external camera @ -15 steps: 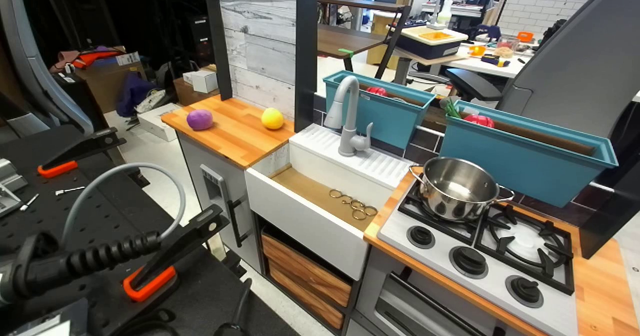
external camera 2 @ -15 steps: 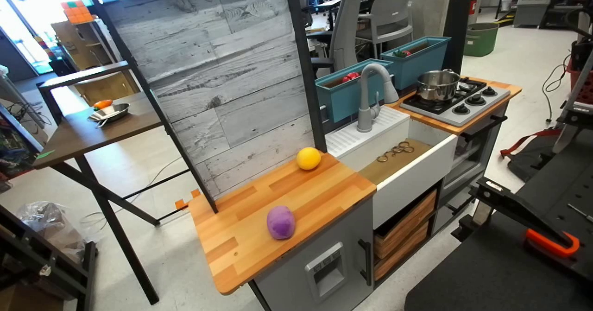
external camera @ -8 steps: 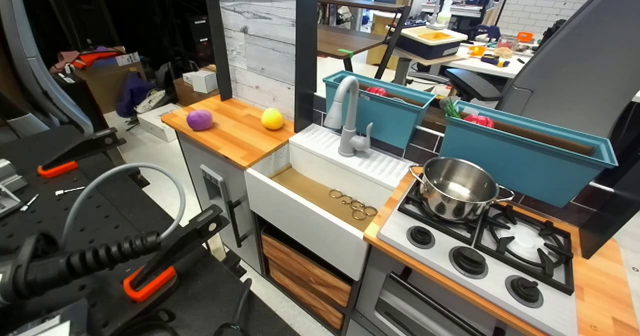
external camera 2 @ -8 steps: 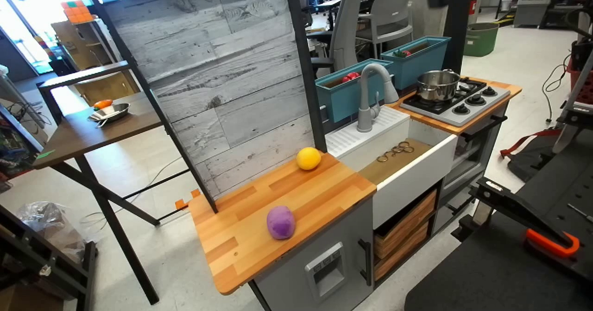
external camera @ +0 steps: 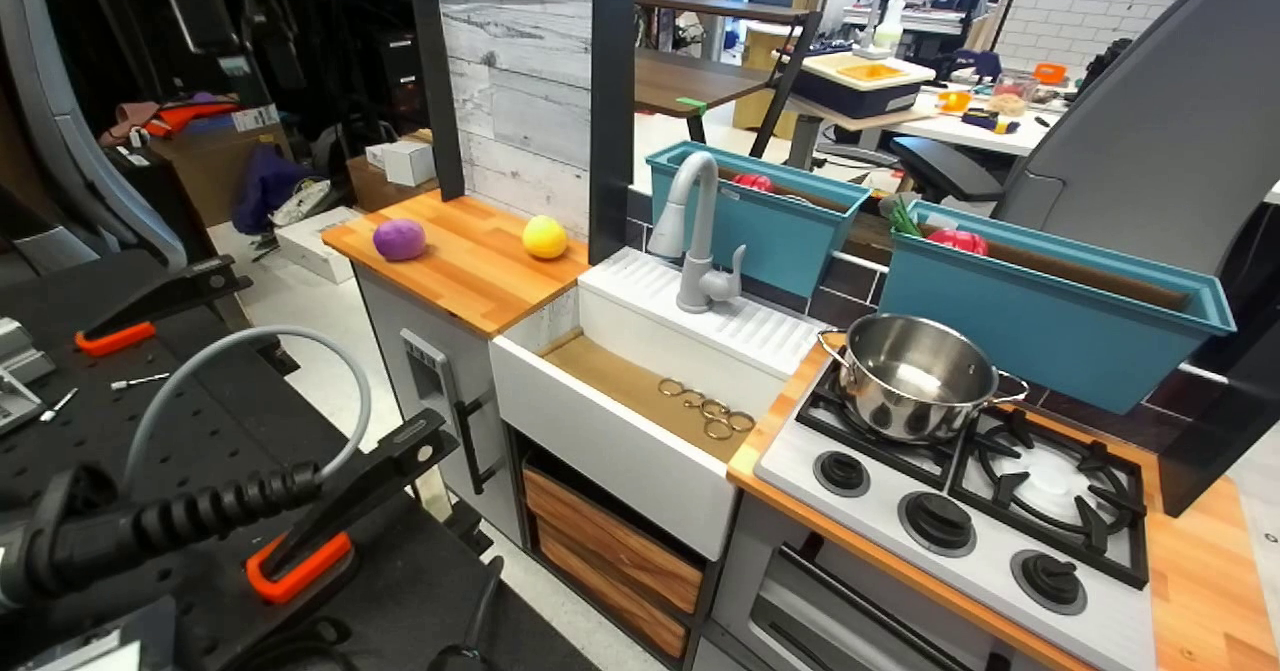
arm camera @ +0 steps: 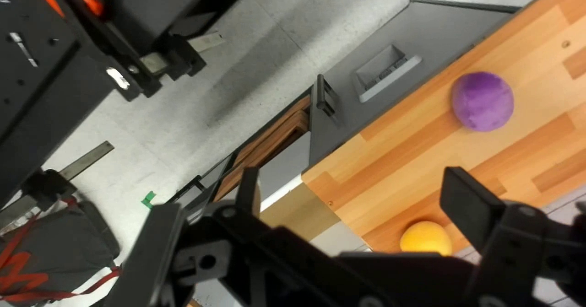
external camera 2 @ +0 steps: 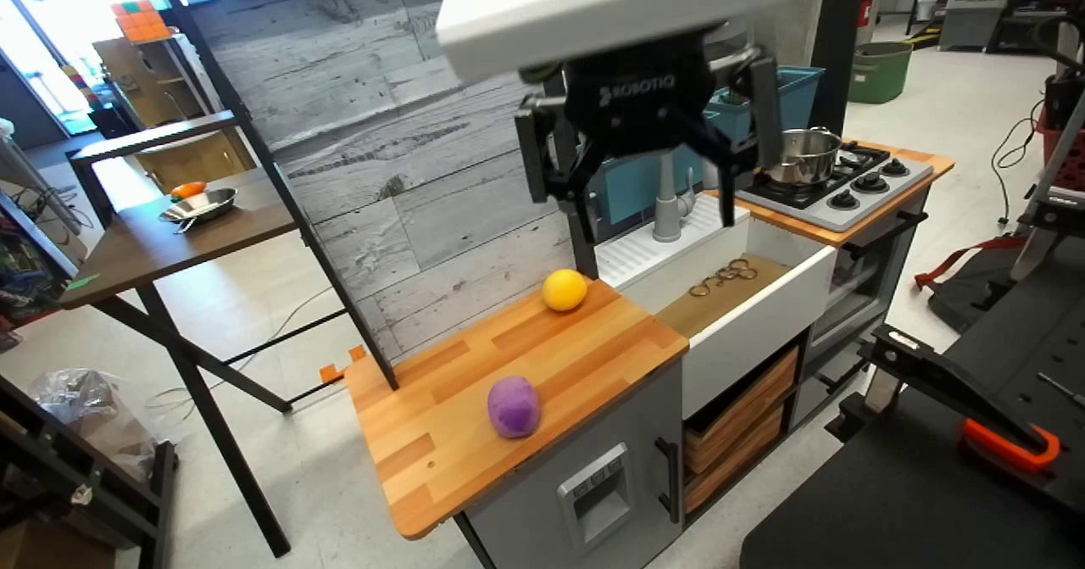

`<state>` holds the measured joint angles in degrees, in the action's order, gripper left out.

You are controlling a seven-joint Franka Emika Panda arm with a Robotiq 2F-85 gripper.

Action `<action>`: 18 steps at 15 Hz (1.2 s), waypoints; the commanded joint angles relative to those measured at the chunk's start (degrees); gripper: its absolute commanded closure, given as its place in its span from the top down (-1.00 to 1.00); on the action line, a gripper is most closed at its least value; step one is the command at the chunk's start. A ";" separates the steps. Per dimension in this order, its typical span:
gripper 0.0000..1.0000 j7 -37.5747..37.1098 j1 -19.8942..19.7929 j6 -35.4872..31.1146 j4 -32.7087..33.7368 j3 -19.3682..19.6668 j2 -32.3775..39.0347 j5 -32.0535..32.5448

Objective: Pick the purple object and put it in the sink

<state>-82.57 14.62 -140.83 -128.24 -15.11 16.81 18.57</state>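
The purple object [external camera: 399,239] is a rounded matte lump on the wooden counter left of the sink in an exterior view. It also shows in an exterior view [external camera 2: 514,406] and at the upper right of the wrist view [arm camera: 483,101]. The white sink [external camera: 610,431] has a tan floor holding several metal rings. It shows in an exterior view [external camera 2: 754,323] and partly, between the fingers, in the wrist view [arm camera: 300,211]. My gripper [external camera 2: 657,225] is open and empty, high above the counter and sink edge. Its fingers stand wide apart in the wrist view [arm camera: 351,172], away from the purple object.
A yellow ball [external camera 2: 564,290] sits on the counter [external camera 2: 458,433] by the grey panel [external camera 2: 407,153]. The grey faucet [external camera: 700,231] rises behind the sink. Teal bins [external camera: 1040,301] hang at the back. A steel pot [external camera: 915,376] stands on the stove.
My gripper and white arm have come into view from the top in an exterior view. A dark part of the gripper now shows at the top left of an exterior view. Objects have not moved.
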 commanded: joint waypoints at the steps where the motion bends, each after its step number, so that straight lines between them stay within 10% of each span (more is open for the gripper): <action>1: 1.00 -8.24 7.26 -3.85 8.16 7.12 9.28 6.05; 11: 1.00 -21.39 23.10 -13.38 27.91 21.19 30.32 8.05; 18: 1.00 -21.98 27.41 -12.24 40.88 24.99 43.42 4.82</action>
<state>-103.85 40.41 -152.90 -94.20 8.01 54.11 25.34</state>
